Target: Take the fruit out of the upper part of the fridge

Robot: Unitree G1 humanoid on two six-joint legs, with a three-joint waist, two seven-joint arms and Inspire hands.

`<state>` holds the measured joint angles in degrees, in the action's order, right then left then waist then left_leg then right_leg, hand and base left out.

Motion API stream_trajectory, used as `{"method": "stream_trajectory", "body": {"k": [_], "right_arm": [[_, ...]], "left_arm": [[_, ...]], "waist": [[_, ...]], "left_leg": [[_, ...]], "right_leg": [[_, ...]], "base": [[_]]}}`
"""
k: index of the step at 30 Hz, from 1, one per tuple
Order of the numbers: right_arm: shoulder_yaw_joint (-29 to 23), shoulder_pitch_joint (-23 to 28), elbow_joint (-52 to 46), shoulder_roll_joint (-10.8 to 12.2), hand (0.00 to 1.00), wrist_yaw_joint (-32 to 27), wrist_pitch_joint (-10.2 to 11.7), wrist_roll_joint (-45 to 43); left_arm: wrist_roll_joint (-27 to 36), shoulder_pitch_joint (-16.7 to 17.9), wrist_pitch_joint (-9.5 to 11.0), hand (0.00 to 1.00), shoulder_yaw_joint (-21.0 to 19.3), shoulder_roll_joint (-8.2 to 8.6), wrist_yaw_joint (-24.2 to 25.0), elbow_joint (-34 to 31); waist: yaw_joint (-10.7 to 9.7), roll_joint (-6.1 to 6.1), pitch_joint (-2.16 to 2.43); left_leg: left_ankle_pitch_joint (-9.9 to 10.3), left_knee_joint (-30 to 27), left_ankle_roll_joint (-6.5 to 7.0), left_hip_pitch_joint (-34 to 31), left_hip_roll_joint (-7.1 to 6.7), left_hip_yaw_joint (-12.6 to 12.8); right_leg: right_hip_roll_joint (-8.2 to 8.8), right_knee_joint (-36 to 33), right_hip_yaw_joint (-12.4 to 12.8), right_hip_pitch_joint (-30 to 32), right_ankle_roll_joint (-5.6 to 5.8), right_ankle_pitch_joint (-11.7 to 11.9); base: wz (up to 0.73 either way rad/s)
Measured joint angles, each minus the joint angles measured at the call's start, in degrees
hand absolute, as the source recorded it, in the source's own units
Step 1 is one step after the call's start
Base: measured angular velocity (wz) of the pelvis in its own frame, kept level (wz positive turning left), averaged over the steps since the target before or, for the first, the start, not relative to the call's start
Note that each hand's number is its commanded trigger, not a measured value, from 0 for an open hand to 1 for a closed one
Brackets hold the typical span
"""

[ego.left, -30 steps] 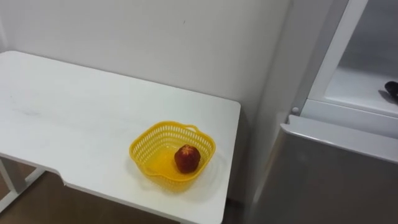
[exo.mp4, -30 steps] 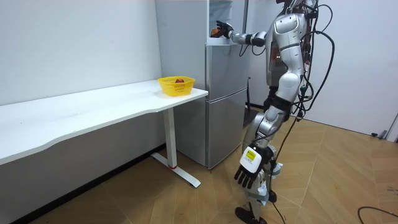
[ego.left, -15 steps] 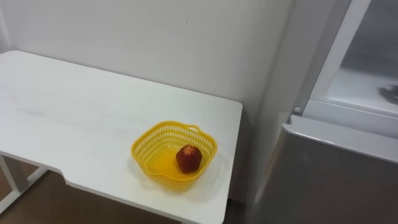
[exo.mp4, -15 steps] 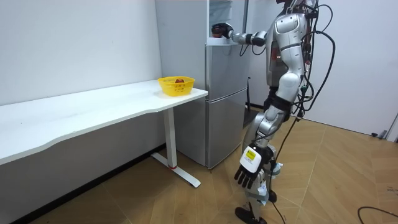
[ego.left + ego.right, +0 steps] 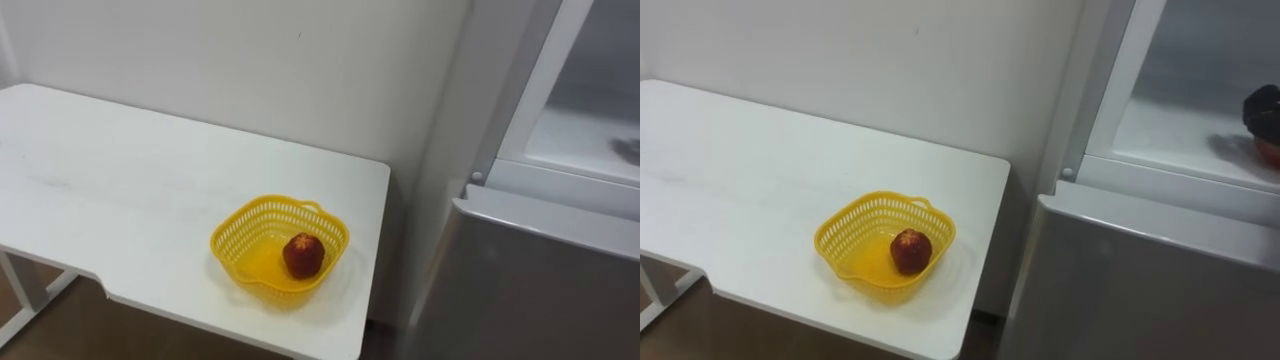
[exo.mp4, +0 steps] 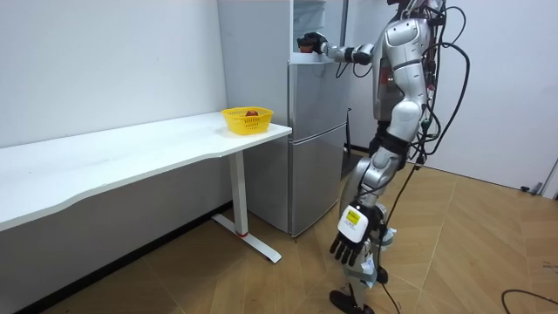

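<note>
I stand in front of the grey fridge (image 6: 318, 139) with my right arm stretched into its open upper compartment (image 5: 1180, 130). My right hand (image 5: 1262, 108) rests on the white shelf there, fingers curled over a red fruit (image 5: 1270, 152) at the picture's right edge; in the room view the right hand (image 6: 309, 42) is at the compartment's mouth. My left hand (image 6: 351, 242) hangs open by my leg. A yellow basket (image 5: 232, 232) with a red apple (image 5: 302, 255) in it sits on the white table (image 5: 120, 190) near its right end.
The table (image 6: 131, 153) runs along the wall and ends just left of the fridge. The lower fridge door (image 5: 1140, 290) is closed below the open compartment. Wooden floor (image 6: 261, 279) lies around me.
My right hand's fingers have curled in over the red fruit on the fridge shelf. The left hand, the basket and the apple have not moved.
</note>
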<state>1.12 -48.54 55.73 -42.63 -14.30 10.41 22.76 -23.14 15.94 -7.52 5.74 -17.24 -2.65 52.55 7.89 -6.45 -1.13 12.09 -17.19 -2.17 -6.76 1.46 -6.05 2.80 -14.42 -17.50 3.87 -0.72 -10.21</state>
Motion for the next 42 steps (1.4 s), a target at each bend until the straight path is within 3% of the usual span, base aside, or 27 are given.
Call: {"method": "stream_trajectory", "body": {"k": [7,24,27,29,33,35,42], "right_arm": [[0.03,0.03,0.55,0.0,1.0,1.17,-0.52,1.36],[2.51,0.17,-0.65,0.03,1.0,4.53,-1.36,9.68],[1.9,0.9,-3.61,0.05,1.0,4.52,-2.74,13.28],[1.31,3.76,-9.42,0.28,1.0,4.56,-2.86,13.32],[0.64,9.65,-20.1,0.62,1.0,4.63,-2.87,13.21],[-0.37,13.59,-27.92,2.39,1.0,4.56,-2.91,12.85],[-2.25,23.28,-46.81,9.36,1.0,5.76,-2.65,11.81]], "left_arm": [[0.07,-0.17,0.02,0.0,-0.02,0.0,-0.08,0.02],[1.29,-0.66,0.73,0.0,-0.84,-0.01,0.96,0.27],[1.11,-0.33,1.22,0.0,-1.54,-0.01,1.01,0.42],[1.1,0.27,1.8,0.0,-2.42,0.09,1.05,0.5],[1.46,0.34,2.19,0.0,-2.98,0.11,0.93,1.41],[2.3,0.41,2.81,0.0,-2.98,0.5,0.54,1.75],[2.8,-1.04,3.93,0.0,-3.33,1.73,0.31,2.7]], "waist": [[-0.08,-0.47,0.26],[0.3,-1.31,0.14],[-0.08,-1.21,0.18],[-0.68,-1.34,0.48],[-1.63,-1.0,0.51],[-1.71,-0.97,0.54],[-3.13,-0.64,0.42]], "left_leg": [[0.0,0.16,0.0,0.48,0.06,0.04],[-0.2,2.2,-0.44,3.15,1.08,1.57],[-0.24,2.82,-0.46,4.09,1.11,1.98],[-0.26,3.45,-0.43,4.86,1.2,2.6],[-0.28,3.89,-0.4,6.18,1.22,3.04],[-0.28,4.07,-0.4,7.17,1.34,4.36],[-0.15,4.48,-0.26,7.86,1.36,5.79]], "right_leg": [[-0.05,-0.12,-0.05,-0.81,-0.02,0.03],[-0.94,1.03,1.17,-2.12,-0.55,0.35],[-1.02,1.76,1.5,-2.81,-0.53,0.4],[-1.03,1.81,1.79,-3.14,-0.51,0.4],[-1.0,1.79,2.14,-3.84,-0.37,0.32],[-1.07,1.81,3.25,-4.28,-0.3,0.27],[-0.97,1.88,3.56,-4.71,-0.22,0.23]], "base": [[0.0],[-0.05],[-0.06],[-0.14],[-0.09],[-0.25],[-0.04]]}}
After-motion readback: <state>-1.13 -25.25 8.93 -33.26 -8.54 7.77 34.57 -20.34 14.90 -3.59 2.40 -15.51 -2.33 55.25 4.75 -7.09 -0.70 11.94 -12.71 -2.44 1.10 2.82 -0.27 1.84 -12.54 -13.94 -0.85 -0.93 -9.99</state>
